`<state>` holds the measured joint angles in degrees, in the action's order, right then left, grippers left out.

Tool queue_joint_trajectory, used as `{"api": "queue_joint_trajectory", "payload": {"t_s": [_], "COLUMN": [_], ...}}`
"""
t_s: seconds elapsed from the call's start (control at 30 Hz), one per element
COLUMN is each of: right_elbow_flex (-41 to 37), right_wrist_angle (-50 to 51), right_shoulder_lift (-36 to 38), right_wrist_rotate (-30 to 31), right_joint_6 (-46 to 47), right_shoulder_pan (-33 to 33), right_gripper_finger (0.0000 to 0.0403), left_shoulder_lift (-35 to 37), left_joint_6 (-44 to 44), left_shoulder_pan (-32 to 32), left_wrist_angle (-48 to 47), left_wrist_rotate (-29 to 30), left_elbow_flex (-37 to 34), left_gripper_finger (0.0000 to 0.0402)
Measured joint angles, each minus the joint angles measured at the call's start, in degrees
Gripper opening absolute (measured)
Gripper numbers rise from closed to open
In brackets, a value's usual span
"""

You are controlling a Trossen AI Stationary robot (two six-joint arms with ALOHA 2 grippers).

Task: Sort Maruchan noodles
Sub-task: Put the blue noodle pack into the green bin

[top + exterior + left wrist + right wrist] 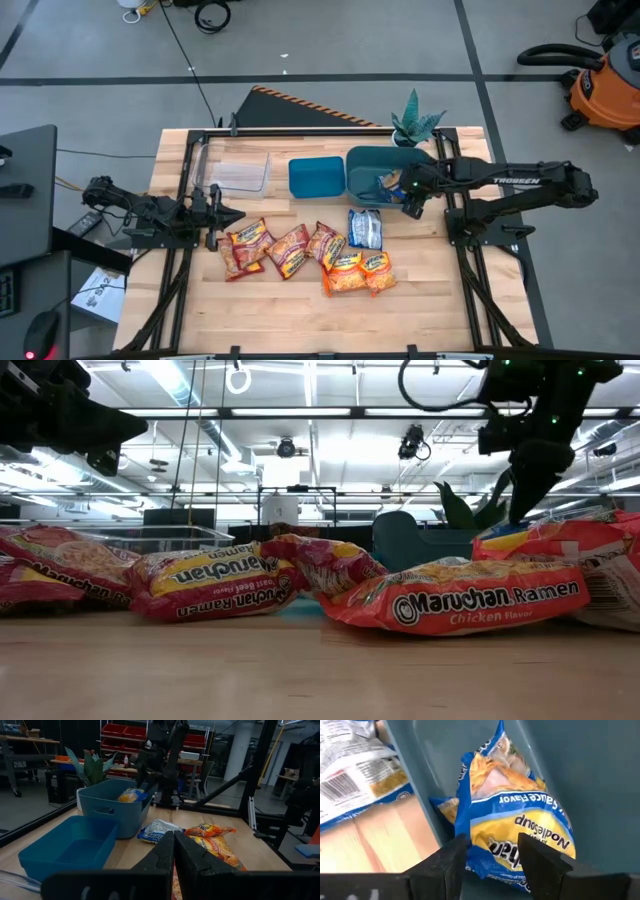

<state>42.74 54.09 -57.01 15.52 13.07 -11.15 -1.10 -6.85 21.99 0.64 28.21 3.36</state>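
Observation:
Several Maruchan packets lie flat on the table: red ones (245, 248) (290, 250), orange ones (345, 272) (378, 270), and a blue-and-white one (365, 228). Another blue packet (515, 820) stands on edge inside the dark teal bin (385, 165), leaning against its near wall. My right gripper (412, 197) (492, 857) hangs over that wall, open, with a finger on either side of the packet's end; I cannot tell whether they touch it. My left gripper (228, 215) (173, 845) waits shut at the table's left, next to the red packets.
A lighter blue bin (317, 177) sits left of the dark teal one. A clear plastic tray (240, 172) stands at the far left. A potted plant (415, 125) is at the far edge behind the bins. The near strip of the table (300, 320) is bare wood.

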Motion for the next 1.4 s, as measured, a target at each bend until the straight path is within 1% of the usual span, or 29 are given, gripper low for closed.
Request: {"api": "queue_joint_trajectory", "payload": {"t_s": [0.27,0.33,0.47,0.6,0.7,0.77,0.87,0.97,1.07,1.27,1.4], "right_elbow_flex": [4.0,4.3,4.2,4.2,5.1,7.2,11.0,12.2,11.5,5.7,6.5], "right_wrist_angle": [0.1,0.5,4.6,2.9,4.0,6.8,7.0,7.4,7.9,5.4,6.7], "right_shoulder_lift": [-0.4,-2.0,-8.3,-13.5,-15.2,-15.1,-13.7,-13.8,-14.9,-19.8,-21.7], "right_wrist_rotate": [0.7,0.7,0.6,-4.1,-6.1,-5.4,-1.2,1.7,1.8,-0.6,0.1], "right_joint_6": [4.1,4.9,5.8,5.7,3.4,3.1,3.0,0.7,0.6,0.4,-1.5], "right_shoulder_pan": [-0.2,-0.2,-0.1,0.9,1.0,0.9,0.9,0.8,-0.3,-0.3,-0.3], "right_gripper_finger": [0.0183,0.0181,0.0176,0.0172,0.0172,0.0171,0.0171,0.0171,0.0171,0.0171,0.0171], "left_shoulder_lift": [0.0,0.0,0.0,0.0,0.0,0.0,0.0,0.0,0.0,0.0,0.0], "left_joint_6": [0.0,0.0,0.0,0.0,0.0,0.0,0.0,0.0,0.0,0.0,0.0], "left_shoulder_pan": [0.0,0.0,0.0,0.0,0.0,0.0,0.0,0.0,0.0,0.0,0.0], "left_wrist_angle": [0.0,0.0,0.0,0.0,0.0,0.0,0.0,0.0,0.0,0.0,0.0], "left_wrist_rotate": [0.0,0.0,0.0,0.0,0.0,0.0,0.0,0.0,0.0,0.0,0.0], "left_elbow_flex": [0.0,0.0,0.0,0.0,0.0,0.0,0.0,0.0,0.0,0.0,0.0], "left_gripper_finger": [0.0016,0.0016,0.0016,0.0016,0.0016,0.0016,0.0016,0.0016,0.0016,0.0016,0.0016]}}
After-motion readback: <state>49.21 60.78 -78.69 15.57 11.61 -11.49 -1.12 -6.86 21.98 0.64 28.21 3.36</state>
